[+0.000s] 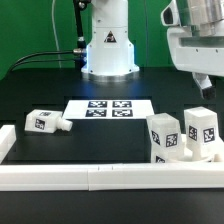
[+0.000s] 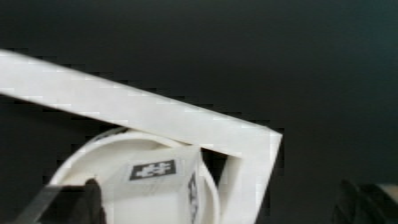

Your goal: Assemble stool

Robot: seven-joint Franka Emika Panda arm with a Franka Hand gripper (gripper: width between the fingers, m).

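In the exterior view two white stubby stool legs with square tags stand upright side by side at the right, just behind the front rail. A third leg lies on its side at the left. My gripper hangs above the right-hand upright leg, apart from it. In the wrist view a round white part with a tag, seemingly the seat, sits inside the corner of the rails. My gripper is open and empty, with its dark fingers on either side of the part.
The marker board lies in the middle of the black table. A long white rail runs along the front, and a short one stands at the left. The long rail and another at the right show as a corner in the wrist view. The arm's base stands at the back.
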